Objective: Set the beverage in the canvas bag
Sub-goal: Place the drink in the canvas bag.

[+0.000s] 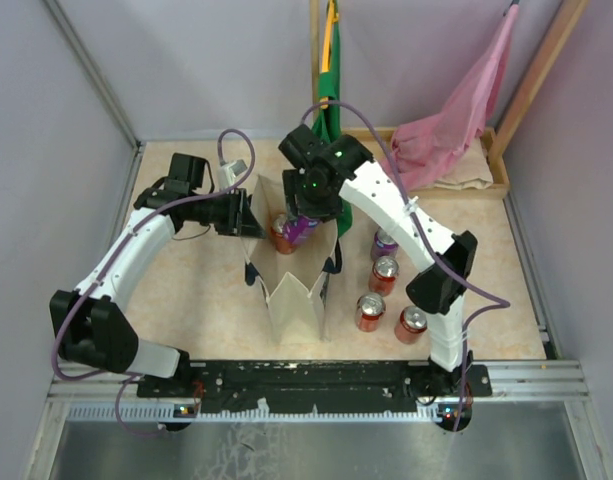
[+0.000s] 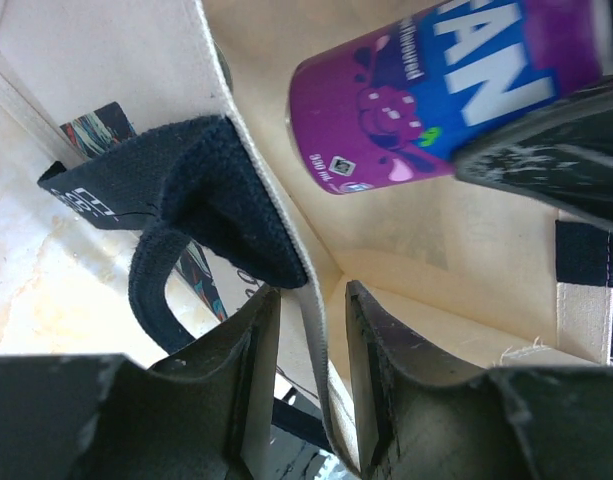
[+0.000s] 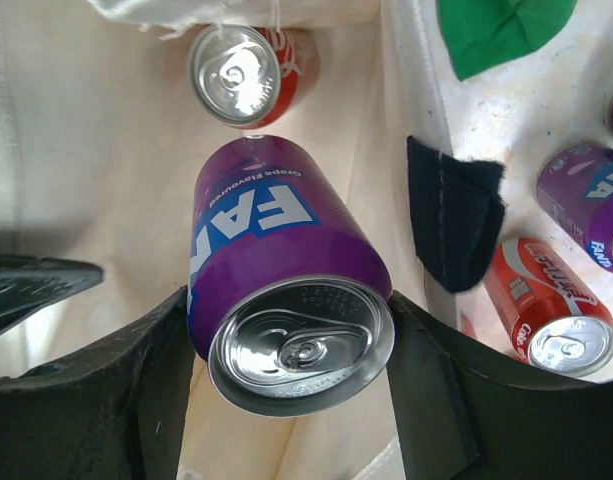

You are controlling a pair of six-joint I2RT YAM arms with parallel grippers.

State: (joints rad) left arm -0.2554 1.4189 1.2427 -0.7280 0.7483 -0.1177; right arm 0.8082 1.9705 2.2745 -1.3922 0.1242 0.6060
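The cream canvas bag (image 1: 296, 295) stands open at the table's middle, its navy handle (image 2: 216, 200) hanging outside. My right gripper (image 1: 306, 222) is shut on the beverage, a purple grape soda can (image 3: 286, 260), held tilted over the bag's mouth with its lid towards the wrist camera. An orange-red can (image 3: 241, 75) stands upright on the bag's floor below it. My left gripper (image 2: 311, 300) is open, its fingers astride the bag's left wall (image 2: 311, 330), with a gap beside the cloth. The purple can (image 2: 436, 90) and a right finger (image 2: 546, 140) show in the left wrist view.
Several cans stand on the table right of the bag: two purple ones (image 1: 385, 243) and red ones (image 1: 384, 273) (image 1: 370, 311) (image 1: 411, 323). A green cloth bag (image 1: 329, 100) and a pink cloth bag (image 1: 456, 110) hang at the back, above a wooden tray (image 1: 491, 180).
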